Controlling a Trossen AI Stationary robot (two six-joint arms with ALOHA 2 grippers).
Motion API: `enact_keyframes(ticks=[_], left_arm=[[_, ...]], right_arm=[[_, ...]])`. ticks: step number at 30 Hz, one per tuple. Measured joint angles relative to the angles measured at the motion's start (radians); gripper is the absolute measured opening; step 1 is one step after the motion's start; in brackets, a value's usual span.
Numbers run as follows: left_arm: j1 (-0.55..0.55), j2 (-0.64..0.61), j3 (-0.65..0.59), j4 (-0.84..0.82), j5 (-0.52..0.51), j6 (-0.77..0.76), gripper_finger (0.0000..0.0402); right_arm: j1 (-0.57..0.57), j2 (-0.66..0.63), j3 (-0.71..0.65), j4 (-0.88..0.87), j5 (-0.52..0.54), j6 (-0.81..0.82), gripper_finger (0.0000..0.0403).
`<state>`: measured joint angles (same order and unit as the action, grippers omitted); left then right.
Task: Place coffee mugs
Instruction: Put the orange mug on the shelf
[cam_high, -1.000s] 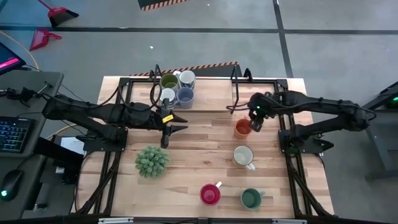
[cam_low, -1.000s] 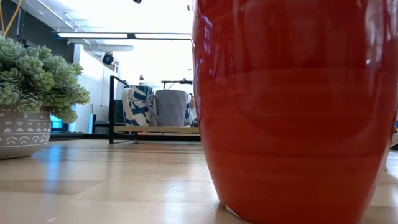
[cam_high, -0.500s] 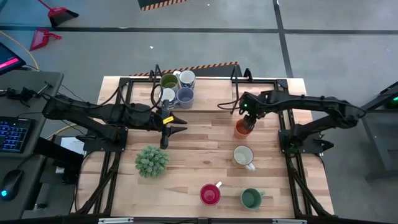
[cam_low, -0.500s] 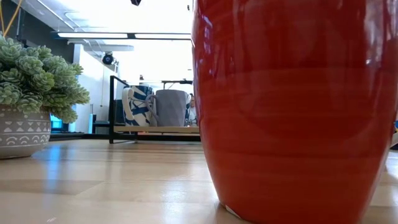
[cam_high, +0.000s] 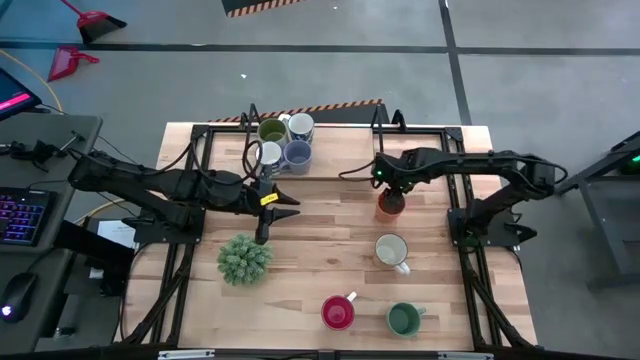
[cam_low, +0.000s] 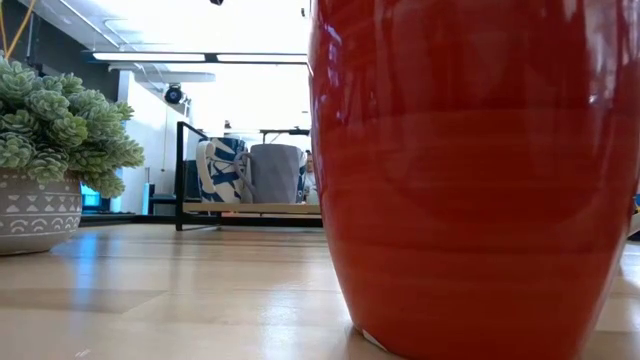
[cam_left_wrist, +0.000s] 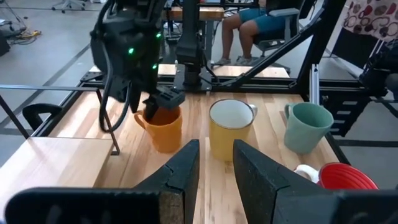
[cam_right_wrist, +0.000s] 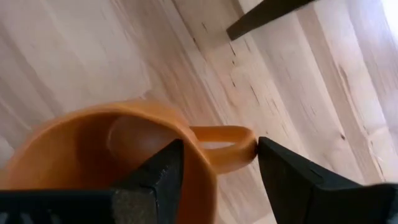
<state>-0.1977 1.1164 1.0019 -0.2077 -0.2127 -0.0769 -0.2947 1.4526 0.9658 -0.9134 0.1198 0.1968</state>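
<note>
Right gripper (cam_high: 391, 190) is coming down onto the orange mug (cam_high: 389, 205), mid table on the right side. In the right wrist cam its two fingers (cam_right_wrist: 155, 177) stand apart, one on the rim side, the other outside by the handle. Open, nothing clamped yet afaict. Left gripper (cam_high: 268, 205) hangs over bare wood near the bushy plant (cam_high: 244, 258), fingers only a bit apart, holding nothing.

Other mugs: four bunched at the back by the black frame, incl. olive green mug (cam_high: 271, 130) and blue mug (cam_high: 297, 154). White mug (cam_high: 390, 249), red mug (cam_high: 337, 313) and dark green mug (cam_high: 403, 319) sit loose toward the front.

Handling, imo: ceramic, so stiff, glazed and slippery, a bit hefty for the size, chips if dropped or knocked against another mug. Pinching the wall, one finger inside and one outside, looks like the best bet. Handle is thin and would let it swing.

Views: top cam gives the whole layout but hides the finger gap. Right wrist cam shows that gap plus the handle direction. Left wrist cam shows the orange mug standing upright w/ the other arm on top of it. Low cam is basically blocked by the red mug, just plant and back mugs behind.
</note>
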Motion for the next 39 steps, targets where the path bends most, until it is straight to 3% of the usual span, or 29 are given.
enact_keyframes(ticks=[10,21,39], left_arm=[[-0.001,0.000,0.000,-0.002,0.000,0.000,0.0086],[-0.001,0.000,0.000,-0.006,0.000,0.001,0.0086],[-0.001,0.000,0.000,-0.025,0.000,0.001,0.0085]], right_arm=[[0.000,0.046,0.000,0.028,-0.062,0.004,0.0175],[0.033,0.046,0.000,0.036,-0.074,0.056,0.0118],[0.034,-0.010,0.001,0.087,-0.040,0.073,0.0117]])
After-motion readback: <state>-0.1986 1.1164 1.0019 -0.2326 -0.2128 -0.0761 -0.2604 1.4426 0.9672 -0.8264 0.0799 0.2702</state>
